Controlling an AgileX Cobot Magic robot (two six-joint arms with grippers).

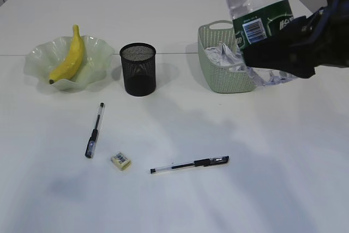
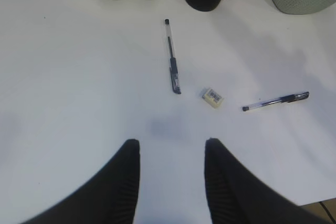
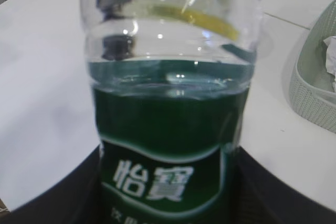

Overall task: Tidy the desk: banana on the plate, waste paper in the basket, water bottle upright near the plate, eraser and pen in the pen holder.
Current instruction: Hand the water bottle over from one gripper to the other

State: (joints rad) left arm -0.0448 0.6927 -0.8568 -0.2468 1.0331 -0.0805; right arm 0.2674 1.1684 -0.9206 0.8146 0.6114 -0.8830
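The right pincer point(image 1: 283, 47) grips the water bottle point(image 1: 259, 9) upright above the basket point(image 1: 218, 75). The left pincer point(image 2: 172, 182) hovers part-open and unloaded over the bench point(image 2: 79, 103).

I can read two large white Chinese characters, 怡寶, on the green label point(image 3: 168, 156) of the water bottle point(image 3: 170, 77) filling the right wrist view; smaller print starts beneath them, cut off at the bottom edge. In the exterior view, upper right, the same label carries a white barcode patch point(image 1: 254, 30), its digits too small to read. The eraser's point(image 2: 212, 97) wrapper print is illegible.
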